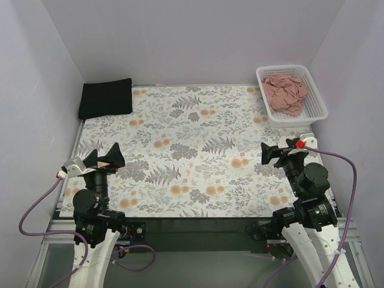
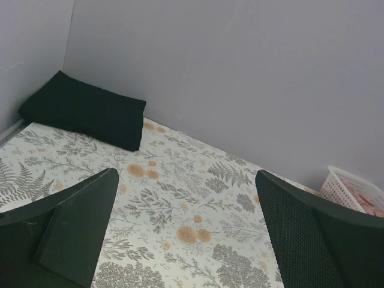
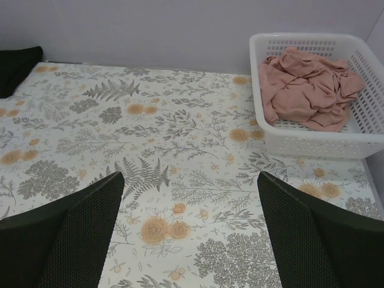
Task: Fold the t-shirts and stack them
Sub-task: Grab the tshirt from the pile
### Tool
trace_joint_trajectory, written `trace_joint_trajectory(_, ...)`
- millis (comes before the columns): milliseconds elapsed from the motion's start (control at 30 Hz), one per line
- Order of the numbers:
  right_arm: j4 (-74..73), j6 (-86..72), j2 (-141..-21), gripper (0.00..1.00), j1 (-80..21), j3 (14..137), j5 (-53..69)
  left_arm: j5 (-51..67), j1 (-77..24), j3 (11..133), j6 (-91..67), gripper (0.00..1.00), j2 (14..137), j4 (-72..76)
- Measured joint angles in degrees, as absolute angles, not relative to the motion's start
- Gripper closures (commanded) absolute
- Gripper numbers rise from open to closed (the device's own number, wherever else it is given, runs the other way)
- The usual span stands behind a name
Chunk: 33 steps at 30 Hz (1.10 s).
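A black t-shirt (image 1: 106,98) lies folded at the far left corner of the floral cloth; it also shows in the left wrist view (image 2: 84,110) and at the left edge of the right wrist view (image 3: 15,68). A dusty pink t-shirt (image 1: 285,93) lies crumpled in the white basket (image 1: 317,102) at the far right, and shows in the right wrist view (image 3: 309,87). My left gripper (image 1: 104,158) is open and empty above the near left of the cloth. My right gripper (image 1: 283,150) is open and empty above the near right, in front of the basket.
The floral table cloth (image 1: 192,150) covers the table. Pale walls close the back and both sides. The white lattice basket (image 3: 312,139) stands against the right wall. A black strip runs along the near edge (image 1: 192,225) between the arm bases.
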State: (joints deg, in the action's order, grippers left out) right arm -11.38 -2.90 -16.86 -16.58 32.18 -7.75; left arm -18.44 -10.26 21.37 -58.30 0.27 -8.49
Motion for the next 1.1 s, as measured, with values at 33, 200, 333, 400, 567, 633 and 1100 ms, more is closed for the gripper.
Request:
trace_joint_trajectory(33,-11.4,-3.0,-17.0,0.02,-16.6,32.2,-7.8,-18.4,-10.3,21.4,-58.6,0.02,0.3,-8.4)
trace_joint_trajectory(200,-9.8,-4.4,-22.1,0.02,-16.6,32.6,-7.4,-17.8,-10.5,21.1,-61.8,0.02,0.3,-8.2)
trace_joint_trajectory(333,-8.6,-5.6,-34.7,0.02,-16.6,37.8,-6.0,-17.5,-11.2,20.9,-64.8,0.03,0.3,-8.8)
trace_joint_trajectory(400,-8.1,-5.8,-42.3,0.02,-16.6,42.1,-5.8,-17.5,-11.6,20.9,-66.1,0.03,0.3,-9.3)
trace_joint_trajectory(567,-5.8,-5.7,-61.3,0.02,-16.4,55.8,-7.8,-18.7,-12.6,20.9,-67.6,0.03,0.2,-11.1)
trace_joint_trajectory(633,-5.5,-5.1,-69.4,0.02,-16.0,62.6,-10.2,-19.2,-13.0,20.9,-68.0,0.03,0.2,-11.8)
trace_joint_trajectory(1100,-6.0,-5.9,-111.2,0.05,0.3,93.4,-14.6,-20.4,-13.7,20.9,-68.4,0.03,0.2,-12.9)
